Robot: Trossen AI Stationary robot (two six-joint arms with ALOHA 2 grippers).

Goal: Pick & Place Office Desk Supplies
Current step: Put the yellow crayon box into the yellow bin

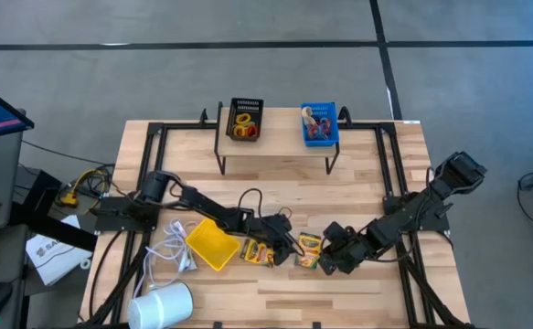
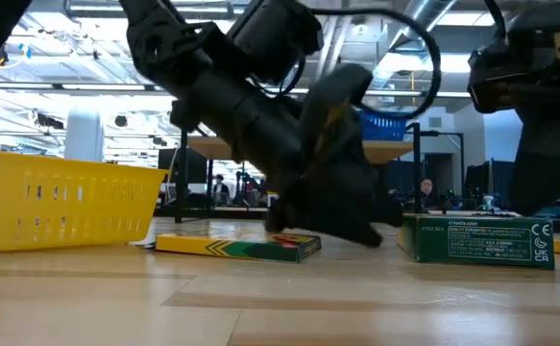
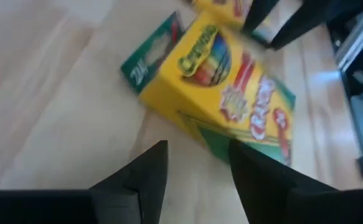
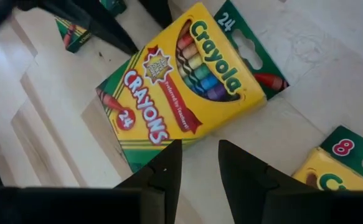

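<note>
- Yellow bin [image 1: 213, 245] stands upright on the bench [image 1: 275, 178], apparently empty.
- Left hand [image 1: 280, 239], fingers spread, hovers over a crayon box [image 3: 221, 99]; nothing held.
- Right hand [image 1: 332, 259], fingers slightly apart and empty, waits over another box [image 4: 184, 84].
- Black bin [image 1: 244, 119] and blue bin [image 1: 320, 124] on the rear shelf [image 1: 275, 146] already hold items.
- The crayon boxes seem left to sort.

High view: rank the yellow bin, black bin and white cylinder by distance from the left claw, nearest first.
From the left claw, mid-table among the crayon boxes:
1. Yellow bin, just beside it toward the left arm's base.
2. White cylinder, at the near left corner.
3. Black bin, on the raised shelf at the far edge.
</note>
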